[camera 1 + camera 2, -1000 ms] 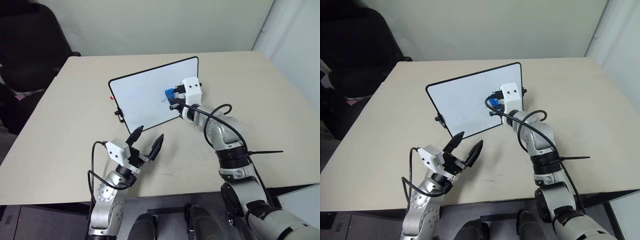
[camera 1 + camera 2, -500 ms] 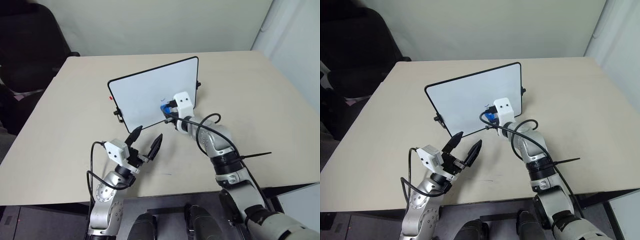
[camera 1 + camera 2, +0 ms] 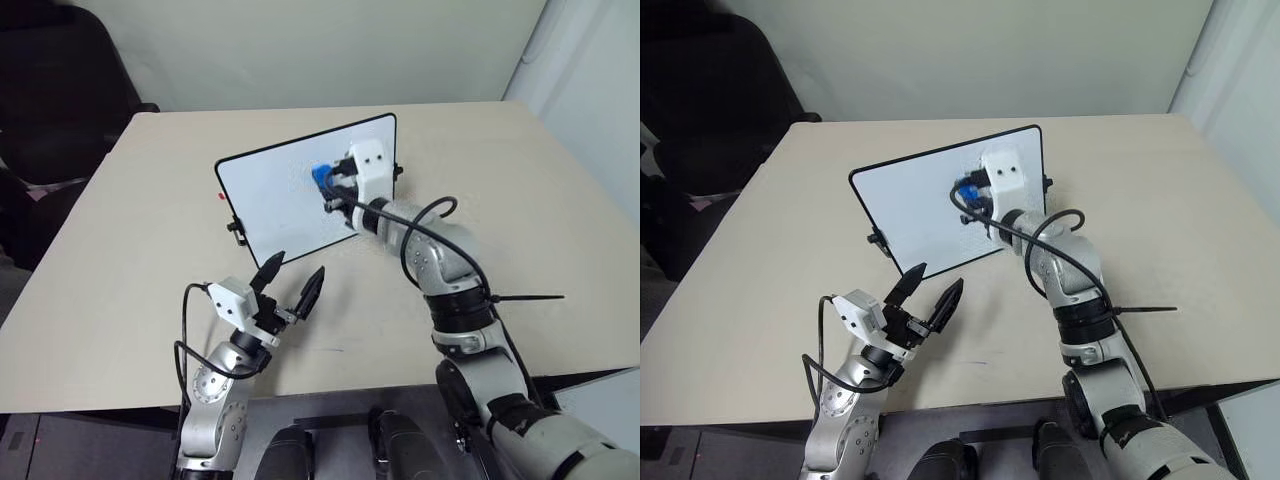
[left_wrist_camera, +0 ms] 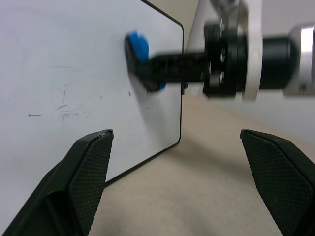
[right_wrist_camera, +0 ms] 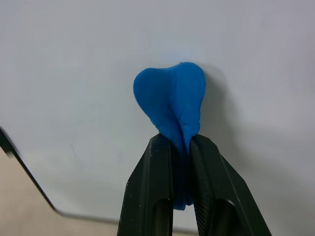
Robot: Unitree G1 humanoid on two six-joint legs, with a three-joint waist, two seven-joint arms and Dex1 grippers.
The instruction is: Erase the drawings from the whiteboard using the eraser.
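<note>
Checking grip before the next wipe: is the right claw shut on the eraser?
Shut. The right claw pinches the eraser, squeezed between its fingers, against the whiteboard.

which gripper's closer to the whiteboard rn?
Right. The right gripper presses the eraser against the whiteboard. The left gripper hangs open over the table, short of the board's near edge.
</note>
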